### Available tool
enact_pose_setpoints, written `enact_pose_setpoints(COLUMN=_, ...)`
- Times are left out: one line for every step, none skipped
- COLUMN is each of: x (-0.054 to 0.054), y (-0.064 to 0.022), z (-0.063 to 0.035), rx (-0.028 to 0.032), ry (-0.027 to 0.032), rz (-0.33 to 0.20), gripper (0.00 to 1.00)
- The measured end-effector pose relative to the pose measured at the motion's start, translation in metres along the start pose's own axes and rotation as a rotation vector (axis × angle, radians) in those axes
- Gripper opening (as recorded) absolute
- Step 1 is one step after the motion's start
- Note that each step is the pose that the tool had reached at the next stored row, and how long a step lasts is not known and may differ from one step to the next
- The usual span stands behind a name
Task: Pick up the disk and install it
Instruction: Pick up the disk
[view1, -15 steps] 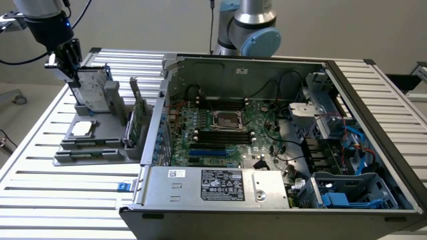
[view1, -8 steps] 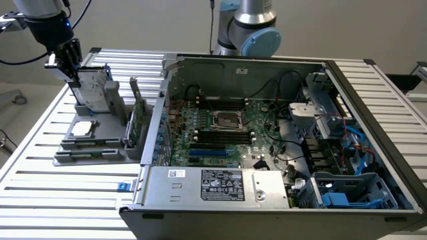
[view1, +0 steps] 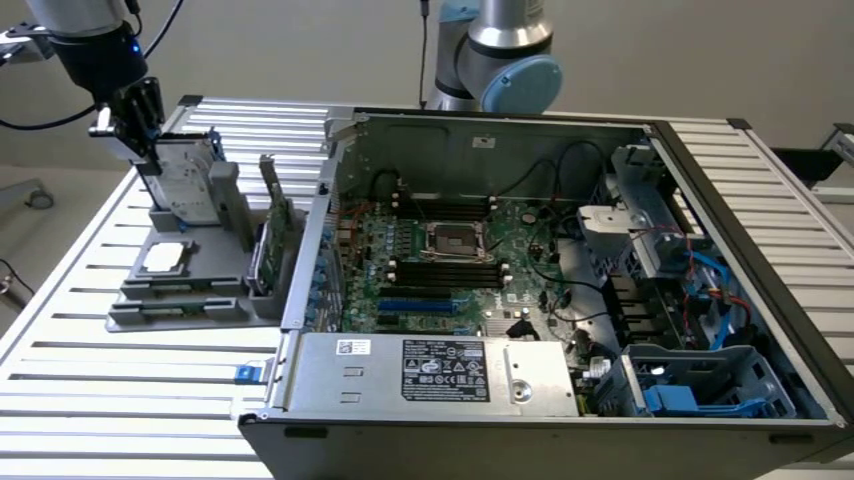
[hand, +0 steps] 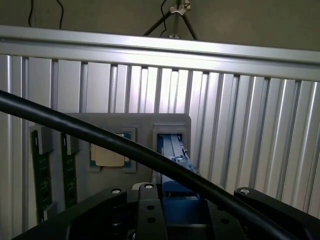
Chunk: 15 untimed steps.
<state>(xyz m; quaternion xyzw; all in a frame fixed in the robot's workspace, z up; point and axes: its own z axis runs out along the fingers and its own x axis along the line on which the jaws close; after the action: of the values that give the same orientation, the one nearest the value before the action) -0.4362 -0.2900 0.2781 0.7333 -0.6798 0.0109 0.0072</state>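
**Jaws on the disk at the holder**

Here I am, over at the exterior view's left, well apart from the open computer case (view1: 481, 135). My jaws are closed on the disk (view1: 183, 180), gripping it by its upper edge. It stands upright, label side out, at the back of the grey holder (view1: 200, 290). I cannot tell whether its lower end has cleared the slot.

From my wrist, the blue carrier of the disk (hand: 176, 200) sits right between my jaws. Beyond it is the holder's open slot (hand: 170, 142). A black cable (hand: 75, 125) sweeps across in front of everything.

On the same holder, the small square chip (view1: 163, 258) lies flat in its recess, nearer the camera than the disk. The thin green card (view1: 271, 250) stands on edge on the holder's side toward the case. My wrist also picks up two dark green sticks (hand: 42, 175) set in the holder (hand: 145, 125), beside the chip (hand: 109, 156).

The holder and the case sit on the ribbed metal surface (view1: 120, 400). The case lies open, its motherboard (view1: 454, 250) bare.
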Motion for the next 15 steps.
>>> enact_pose_setpoints(x=0.0001, y=0.0, z=0.0, rx=0.0, ry=0.0, rz=0.001, gripper=0.33)
enact_pose_setpoints(x=0.0002, y=0.0, z=0.0, rx=0.0, ry=0.0001, rz=0.002, gripper=0.33)
enact_pose_setpoints(x=0.0002, y=0.0, z=0.0, rx=-0.0001, ry=0.0001, rz=0.003, gripper=0.33)
enact_pose_setpoints(x=0.0002, y=0.0, z=0.0, rx=-0.0001, ry=0.0001, rz=0.003, gripper=0.33)
enact_pose_setpoints(x=0.0002, y=0.0, z=0.0, rx=-0.0001, ry=0.0, rz=0.003, gripper=0.33)
enact_pose_setpoints(x=0.0003, y=0.0, z=0.0, rx=-0.0001, ry=0.0, rz=0.003, gripper=0.33)
enact_pose_setpoints(x=0.0003, y=0.0, z=0.0, rx=-0.0001, ry=0.0, rz=0.003, gripper=0.33)
enact_pose_setpoints(x=0.0003, y=0.0001, z=0.0, rx=-0.0001, ry=-0.0001, rz=0.003, gripper=0.33)
enact_pose_setpoints(x=0.0003, y=0.0, z=0.0, rx=-0.0001, ry=-0.0001, rz=0.004, gripper=0.33)
enact_pose_setpoints(x=0.0003, y=0.0, z=0.0, rx=-0.0002, ry=-0.0001, rz=0.006, gripper=0.33)
enact_pose_setpoints(x=0.0003, y=0.0, z=0.0, rx=-0.0002, ry=-0.0002, rz=0.007, gripper=0.33)
enact_pose_setpoints(x=0.0003, y=0.0, z=0.0, rx=-0.0002, ry=-0.0002, rz=0.009, gripper=0.33)
enact_pose_setpoints(x=0.0003, y=0.0001, z=0.0, rx=-0.0003, ry=-0.0002, rz=0.01, gripper=0.33)
enact_pose_setpoints(x=0.0003, y=0.0, z=0.0, rx=-0.0002, ry=-0.0002, rz=0.01, gripper=0.33)
enact_pose_setpoints(x=0.0003, y=0.0001, z=0.0, rx=-0.0003, ry=-0.0002, rz=0.01, gripper=0.33)
